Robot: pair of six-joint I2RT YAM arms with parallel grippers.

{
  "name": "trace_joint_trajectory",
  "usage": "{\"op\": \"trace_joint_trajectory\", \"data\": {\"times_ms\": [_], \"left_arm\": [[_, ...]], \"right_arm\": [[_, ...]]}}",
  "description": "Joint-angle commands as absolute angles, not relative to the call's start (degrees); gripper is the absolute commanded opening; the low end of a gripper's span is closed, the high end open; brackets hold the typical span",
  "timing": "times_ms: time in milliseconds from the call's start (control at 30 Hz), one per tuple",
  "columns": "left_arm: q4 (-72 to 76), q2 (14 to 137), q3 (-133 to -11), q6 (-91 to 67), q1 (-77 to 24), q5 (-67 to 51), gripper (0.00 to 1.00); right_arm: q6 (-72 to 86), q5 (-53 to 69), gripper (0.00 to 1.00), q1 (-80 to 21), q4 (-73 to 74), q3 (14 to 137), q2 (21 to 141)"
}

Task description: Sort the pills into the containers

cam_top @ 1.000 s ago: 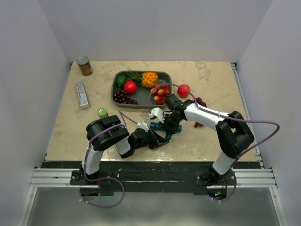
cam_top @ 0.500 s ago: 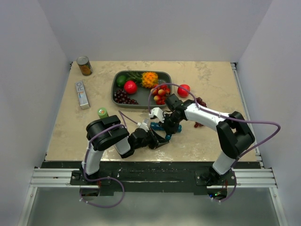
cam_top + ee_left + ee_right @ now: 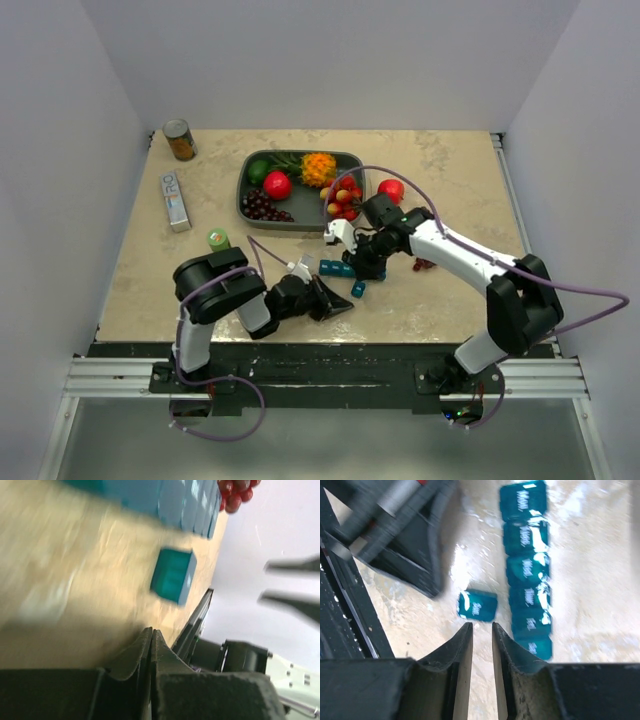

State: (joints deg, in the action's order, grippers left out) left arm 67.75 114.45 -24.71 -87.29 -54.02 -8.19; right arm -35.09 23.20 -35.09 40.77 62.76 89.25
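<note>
The teal containers lie on the table as a strip of several joined cells [image 3: 335, 268] and one separate cell [image 3: 358, 289]. In the right wrist view the strip [image 3: 527, 570] runs up the frame, with the loose cell [image 3: 477, 605] to its left, just ahead of my fingertips. My right gripper [image 3: 481, 627] hangs above the table, its jaws a narrow gap apart with nothing between them; it also shows from above [image 3: 365, 262]. My left gripper [image 3: 151, 632] is shut and empty, low on the table, short of the loose cell [image 3: 173, 576]; it also shows from above [image 3: 335, 305]. No pills show.
A grey fruit tray [image 3: 247, 197] stands behind the arms. A red fruit [image 3: 391, 190] and dark grapes [image 3: 427, 214] lie to its right. A green-capped bottle [image 3: 218, 239], a flat box [image 3: 176, 200] and a tin can [image 3: 180, 140] stand at the left.
My right gripper has drawn up and back from the strip. One cell now lies apart from the strip. My left gripper has pulled back slightly toward the near left.
</note>
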Motion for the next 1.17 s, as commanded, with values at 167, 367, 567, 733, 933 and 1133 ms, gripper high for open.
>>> {"op": "trace_joint_trajectory", "data": {"times_ms": [167,367,567,733,933,1133], "left_arm": [[42.08,80.46,-18.61,-65.42,-55.98,-7.48,0.28],[-7.37,53.22,-38.21,-37.56,-56.95,11.54,0.74],[-23.63,40.0,-49.83,-23.66,-56.6,24.43,0.99],[-30.83,35.25,-55.98,-22.68,-56.6,26.98,0.99],[-33.13,34.36,-58.36,-21.63,-56.6,26.54,0.99],[-35.16,35.51,-61.87,-19.6,-56.69,27.42,0.99]], "right_arm": [[-36.91,27.16,0.42,-26.72,42.1,64.69,72.53],[-34.37,29.79,0.82,-20.58,41.4,67.76,63.21],[-15.92,10.4,0.99,-19.6,33.93,73.46,57.57],[-8.53,5.98,0.99,-18.73,33.13,78.56,55.37],[-7.12,4.65,0.99,-17.93,33.66,81.73,55.37],[-8.34,8.78,0.99,-16.53,33.92,81.56,55.28]]}}
